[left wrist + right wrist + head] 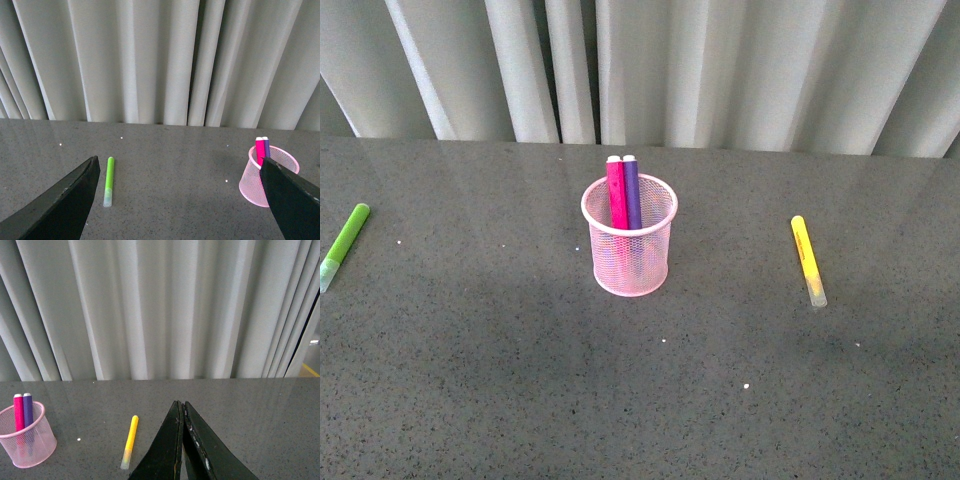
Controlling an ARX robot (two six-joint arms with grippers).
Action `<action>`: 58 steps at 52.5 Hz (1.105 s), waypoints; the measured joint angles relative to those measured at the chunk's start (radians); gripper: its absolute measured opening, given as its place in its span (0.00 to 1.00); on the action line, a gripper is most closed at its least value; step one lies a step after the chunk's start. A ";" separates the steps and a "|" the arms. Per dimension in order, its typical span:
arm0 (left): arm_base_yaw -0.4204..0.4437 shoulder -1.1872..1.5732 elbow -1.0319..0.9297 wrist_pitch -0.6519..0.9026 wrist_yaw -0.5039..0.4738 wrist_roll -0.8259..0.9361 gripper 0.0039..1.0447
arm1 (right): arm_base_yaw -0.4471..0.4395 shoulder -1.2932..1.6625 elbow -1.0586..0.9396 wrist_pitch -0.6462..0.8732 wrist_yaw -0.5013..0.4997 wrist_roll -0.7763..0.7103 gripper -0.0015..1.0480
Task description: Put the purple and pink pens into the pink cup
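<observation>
Pink mesh cup (630, 250) upright mid-table (470, 380), pink pen (617, 195) and purple pen (632, 193) standing inside, touching. Lime-green marker (344, 245) flat far left, yellow marker (808, 260) right. Left tool (175, 200) fingers wide apart; right tool (183, 440) fingers pressed together, empty.

L claw (177, 200) jaws spread wide, empty; R claw (182, 440) jaws pressed together, empty.

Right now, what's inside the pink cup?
The pink cup holds the pink pen and the purple pen, standing side by side against its far rim. Their lower ends show only faintly through the mesh, so the cup's bottom is unclear.
</observation>
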 joint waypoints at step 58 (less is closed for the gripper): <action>0.000 -0.001 0.000 0.000 0.000 0.000 0.94 | 0.000 -0.172 0.000 -0.179 0.000 0.000 0.93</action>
